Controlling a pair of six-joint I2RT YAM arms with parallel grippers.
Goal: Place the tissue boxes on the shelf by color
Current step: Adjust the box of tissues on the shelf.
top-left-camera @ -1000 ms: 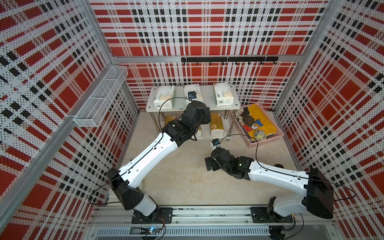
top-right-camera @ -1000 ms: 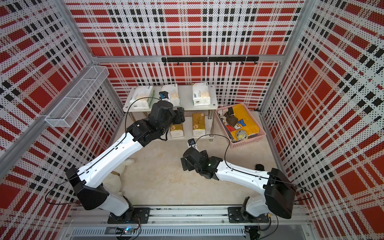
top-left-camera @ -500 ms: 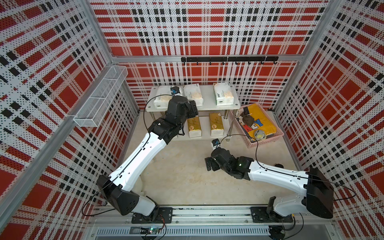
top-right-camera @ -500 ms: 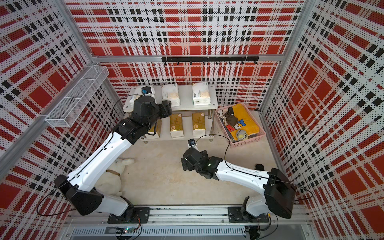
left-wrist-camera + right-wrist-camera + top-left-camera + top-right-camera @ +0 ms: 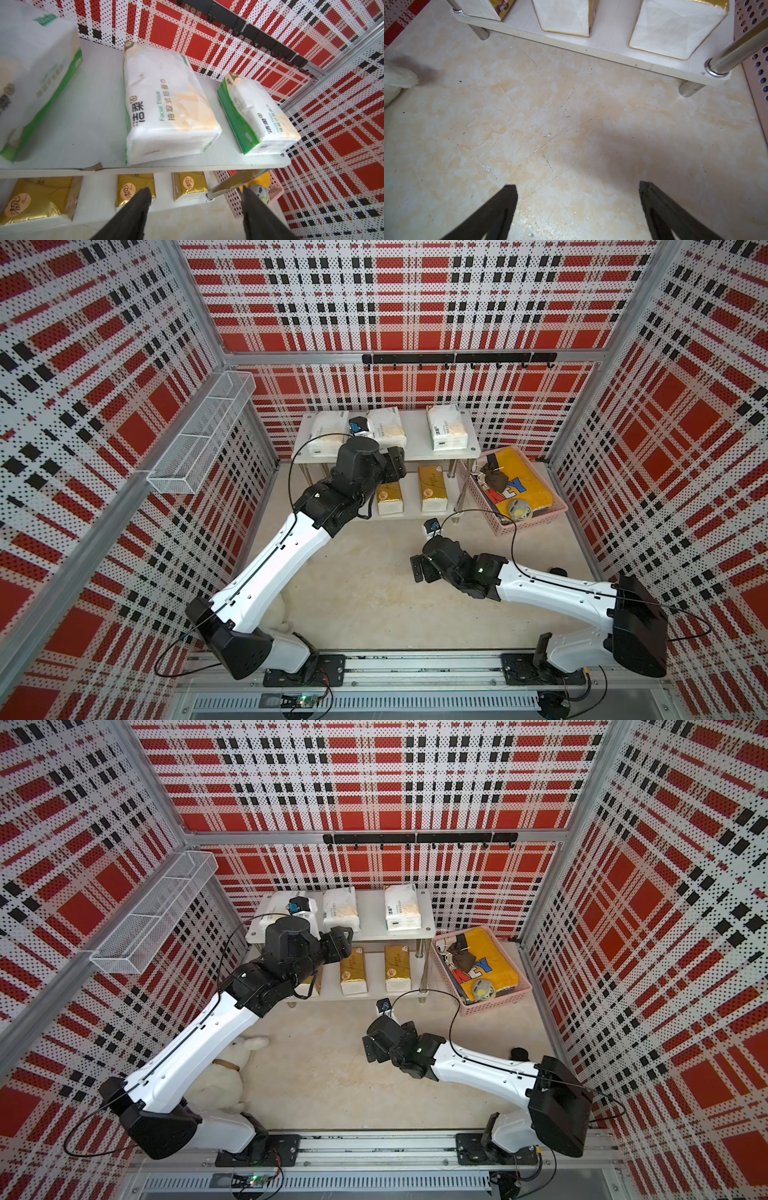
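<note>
Your shelf (image 5: pixel 415 441) stands against the back wall. Three white packs (image 5: pixel 446 431) lie flat on the top board, and three gold packs (image 5: pixel 135 187) on the lower one. All six run long axis front to back, side by side across the boards, short ends toward the arm bases.

- **White packs:** print face up, beige patch, green side strips.
- **Gold packs:** shiny, round logo on top, white short ends near the lower board's front edge. In a top view your left arm (image 5: pixel 291 547) hides the leftmost one. The left wrist view shows all three.
- **Edges:** the middle white pack's near end sits right at the top board's front edge. Bare board shows between packs on both tiers.
- **Room to move:** the pink basket (image 5: pixel 530 524) is just beside the shelf's right legs. The floor (image 5: pixel 571 124) in front of the shelf is open. The plush (image 5: pixel 220 1081) lies under your left arm.
- **Left gripper (image 5: pixel 194 188):** fingers apart, nothing between them, hovering at the top board's front edge.
- **Right gripper (image 5: pixel 578 185):** spread wide, empty, low over the floor before the shelf.
</note>
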